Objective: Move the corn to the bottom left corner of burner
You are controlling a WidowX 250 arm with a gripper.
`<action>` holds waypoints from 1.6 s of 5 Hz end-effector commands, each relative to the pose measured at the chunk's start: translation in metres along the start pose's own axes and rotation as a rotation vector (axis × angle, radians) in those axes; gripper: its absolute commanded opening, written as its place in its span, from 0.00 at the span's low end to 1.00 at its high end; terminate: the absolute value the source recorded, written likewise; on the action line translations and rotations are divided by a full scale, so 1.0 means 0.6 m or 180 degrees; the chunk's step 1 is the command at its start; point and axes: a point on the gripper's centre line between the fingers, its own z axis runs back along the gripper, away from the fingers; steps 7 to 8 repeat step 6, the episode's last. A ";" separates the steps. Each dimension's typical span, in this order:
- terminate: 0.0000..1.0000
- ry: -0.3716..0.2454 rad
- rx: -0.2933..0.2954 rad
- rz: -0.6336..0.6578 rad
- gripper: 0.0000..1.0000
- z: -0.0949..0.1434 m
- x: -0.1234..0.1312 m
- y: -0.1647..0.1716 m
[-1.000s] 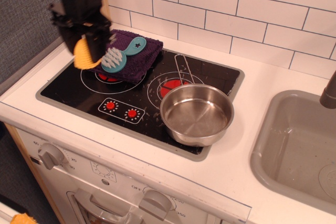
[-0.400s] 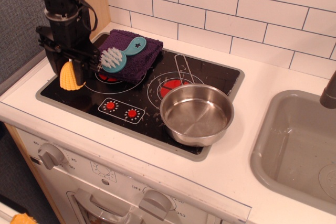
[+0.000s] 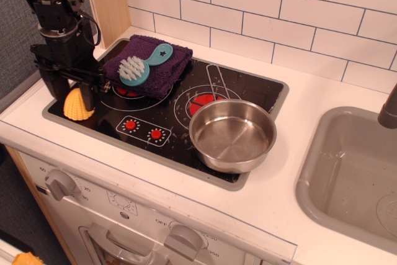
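Bare burner (image 3: 180, 130) strip open between steel pot (image 3: 232, 134) and purple cloth (image 3: 149, 63); brush (image 3: 138, 67) atop cloth

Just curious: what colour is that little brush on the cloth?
Teal brush with white bristles, in the only view.

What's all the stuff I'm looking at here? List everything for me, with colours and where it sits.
corn: one, yellow, front left corner of the cooktop
cooktop: one, black with grey rim, on the counter
pot: one, steel, front right of cooktop
cloth: one, purple, back left of cooktop
brush: one, teal, on the cloth
sink: one, grey, far right
stove knobs: two, grey, front panel
pincer: one, black, around the corn
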 end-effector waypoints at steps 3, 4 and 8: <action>0.00 -0.0297 -0.0059 -0.0655 1.00 0.121 0.020 -0.036; 0.00 -0.0297 -0.0059 -0.0655 1.00 0.121 0.020 -0.036; 1.00 -0.0297 -0.0059 -0.0655 1.00 0.121 0.020 -0.036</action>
